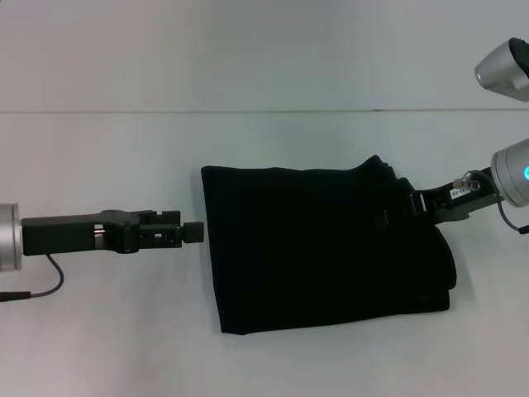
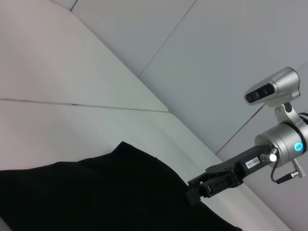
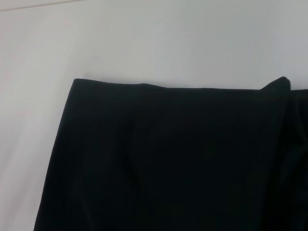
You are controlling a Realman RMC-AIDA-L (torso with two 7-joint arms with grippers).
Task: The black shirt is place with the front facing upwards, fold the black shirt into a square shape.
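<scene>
Fabric of the black shirt (image 1: 318, 244) lies folded into a rough rectangle on the white table (image 1: 124, 157), a little to the robot's right of the middle of the head view. Its left edge is straight and neat. Its right side is bunched, with several layers stacked unevenly and a small peak sticking up at the far right corner. No lettering or label shows on the visible surface.

The left gripper (image 1: 195, 231) reaches in from the robot's left, well above the table, its tip just beside the shirt's left edge with a thin strip of white table between them. Its fingers are spread wide open with nothing between them, though the head view shows them only from above.

The right gripper (image 1: 402, 208) comes in from the robot's right at a slant and sits at the shirt's bunched upper right corner, its dark tip merging with the black cloth. Whether its jaws are spread or pinching the fabric cannot be told from any view. In the left wrist view the same right gripper (image 2: 202, 188) meets the edge of the shirt (image 2: 96, 192), its tip lost against the cloth.

The right wrist view shows only the shirt (image 3: 168, 159) filling the lower frame, one corner peaked up at the side.
</scene>
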